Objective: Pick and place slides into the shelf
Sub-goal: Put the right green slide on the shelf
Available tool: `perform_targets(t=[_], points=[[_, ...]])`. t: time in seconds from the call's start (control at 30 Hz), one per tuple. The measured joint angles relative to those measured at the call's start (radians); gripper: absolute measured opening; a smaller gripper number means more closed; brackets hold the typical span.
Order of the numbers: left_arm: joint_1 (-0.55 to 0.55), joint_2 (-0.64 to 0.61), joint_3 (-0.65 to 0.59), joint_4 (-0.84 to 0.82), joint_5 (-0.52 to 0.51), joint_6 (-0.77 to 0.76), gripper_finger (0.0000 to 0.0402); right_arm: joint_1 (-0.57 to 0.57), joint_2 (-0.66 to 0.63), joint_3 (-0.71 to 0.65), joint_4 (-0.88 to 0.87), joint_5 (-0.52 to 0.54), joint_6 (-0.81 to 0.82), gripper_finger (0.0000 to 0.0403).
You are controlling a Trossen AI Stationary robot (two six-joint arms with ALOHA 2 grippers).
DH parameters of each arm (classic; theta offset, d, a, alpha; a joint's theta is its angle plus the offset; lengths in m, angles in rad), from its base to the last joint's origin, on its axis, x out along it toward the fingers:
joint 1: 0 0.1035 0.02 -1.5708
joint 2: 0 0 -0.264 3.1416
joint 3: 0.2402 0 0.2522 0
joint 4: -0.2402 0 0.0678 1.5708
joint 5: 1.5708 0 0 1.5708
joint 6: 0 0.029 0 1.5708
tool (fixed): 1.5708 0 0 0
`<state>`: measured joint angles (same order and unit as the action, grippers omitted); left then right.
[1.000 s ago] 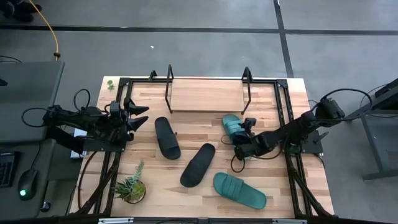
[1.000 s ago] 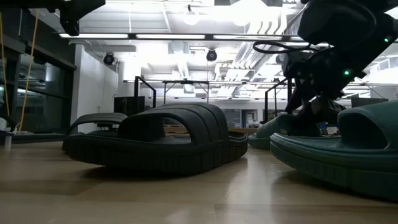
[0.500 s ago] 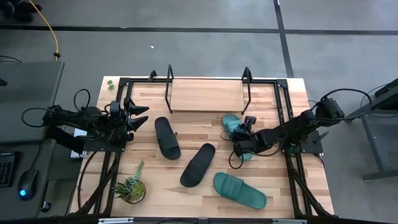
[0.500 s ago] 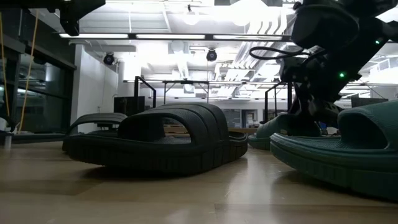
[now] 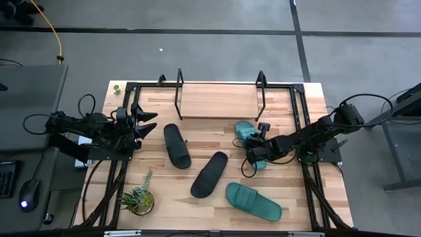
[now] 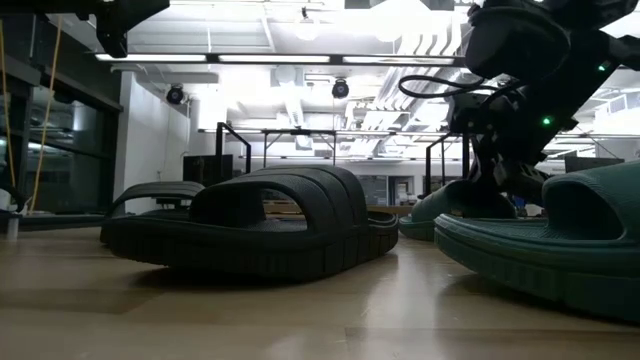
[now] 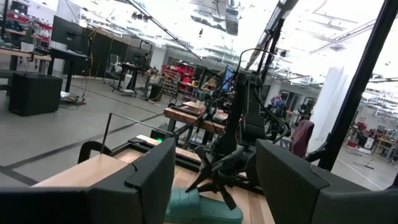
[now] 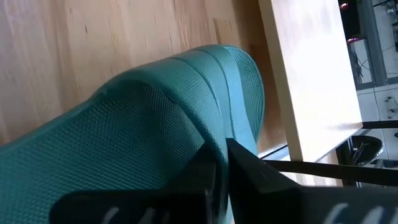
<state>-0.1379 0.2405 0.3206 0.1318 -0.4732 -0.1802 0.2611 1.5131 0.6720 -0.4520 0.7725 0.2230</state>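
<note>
Two teal slides and two black slides lie soles down on the table. One teal slide (image 5: 245, 133) lies right of centre, and my right gripper (image 5: 252, 157) is shut on the edge of its strap. The other teal slide (image 5: 254, 201) is near the front edge. The black slides (image 5: 176, 146) (image 5: 209, 174) lie in the middle. The shelf (image 5: 220, 100), a light board between two black wire brackets, stands at the far edge. My left gripper (image 5: 148, 122) waits open at the table's left side, touching nothing. My right gripper pinches a thin edge of the teal slide (image 8: 225, 147) between its two fingers, on the ribbed strap (image 8: 219, 74). The fingers (image 8: 249, 174) come slanting down from the right. The slide lies flat on the table.
A small potted plant (image 5: 138, 199) stands at the front left corner. Black frame rails (image 5: 297, 125) run along the table's left and right sides. Bare wood lies between the shelf and the slides.
My right gripper has shut on the strap of the teal slide and has gone slightly toward the table's left. The slide has stayed where it was on the table.
</note>
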Motion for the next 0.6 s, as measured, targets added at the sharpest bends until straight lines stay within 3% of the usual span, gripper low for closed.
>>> perform_targets(t=[0.3, 0.6], points=[[0.0, 0.0, 0.0, 0.0, -0.011, 0.019, 0.0207, 0.001, 0.0, 0.124, -0.087, -0.06, -0.007, 0.0002], [0.0, 0.0, 0.0, 0.0, -0.011, 0.019, 0.0207, 0.035, -0.001, 0.279, -0.209, -0.023, -0.023, 0.0001]])
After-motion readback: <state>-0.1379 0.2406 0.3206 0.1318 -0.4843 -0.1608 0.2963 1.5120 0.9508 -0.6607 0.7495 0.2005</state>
